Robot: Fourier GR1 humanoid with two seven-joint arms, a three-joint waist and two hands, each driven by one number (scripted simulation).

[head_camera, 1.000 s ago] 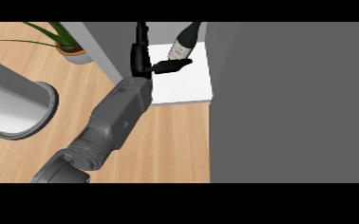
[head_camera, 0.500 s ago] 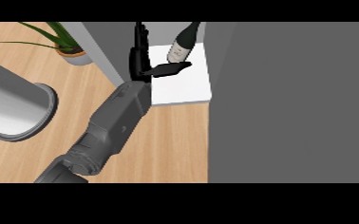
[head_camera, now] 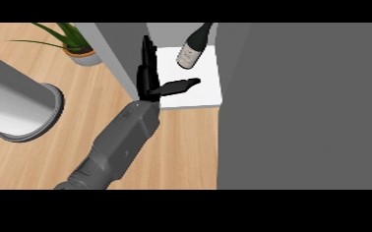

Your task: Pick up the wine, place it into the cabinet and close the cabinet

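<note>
Beside the wine bottle, the fingers (head_camera: 147,61) of the left hand (head_camera: 150,81) stand straight and together, thumb stuck out toward the cabinet floor, holding nothing. A second ago the thumb sat closer to the bottle; the hand has since drawn slightly back and left, and the gap is wider. Judgement: release is done, placing step complete, door closing remains.

Dark glass wine bottle with a pale label (head_camera: 192,54) lies tilted on the white cabinet shelf (head_camera: 198,92), neck pointing up and right, apart from the hand. Grey forearm (head_camera: 120,145) runs from the bottle down-left over the light wooden floor (head_camera: 181,147). Large grey cabinet panel (head_camera: 291,103), right of the bottle, is probably the open door. Right hand is not visible.
</note>
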